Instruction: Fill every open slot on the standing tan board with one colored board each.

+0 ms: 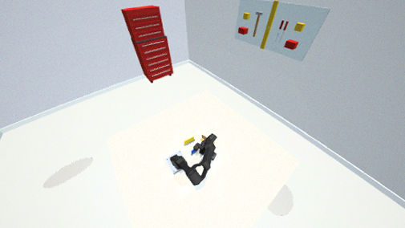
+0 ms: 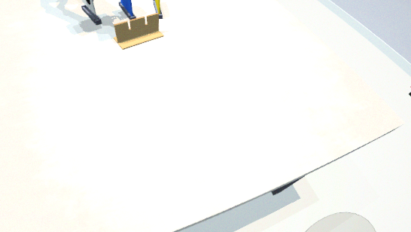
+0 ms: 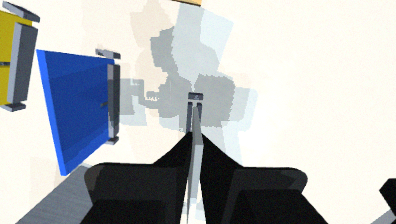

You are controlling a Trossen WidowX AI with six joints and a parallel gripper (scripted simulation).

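A tan board [image 2: 137, 33] stands upright on its flat base, with two open slots in its top edge; only a sliver of tan shows at the top of the wrist view. My gripper [image 3: 194, 136] points down and is shut on a light grey board [image 2: 88, 3] [image 3: 198, 152], seen edge-on. That board stands upright at its dark holder [image 2: 91, 16] [image 3: 195, 96]; whether it is lifted is not clear. A blue board [image 1: 193, 152] [image 2: 126, 6] [image 3: 77, 107] and a yellow board [image 1: 189, 141] [image 2: 157, 5] [image 3: 6, 60] stand in their holders.
The blue board's holder [image 3: 114, 95] is left of the fingers in the wrist view, with the yellow board's holder [image 3: 22, 62] farther left. The arm [image 1: 196, 177] reaches over the table. A red cabinet [image 1: 153, 41] and a tool panel [image 1: 288, 16] are far behind.
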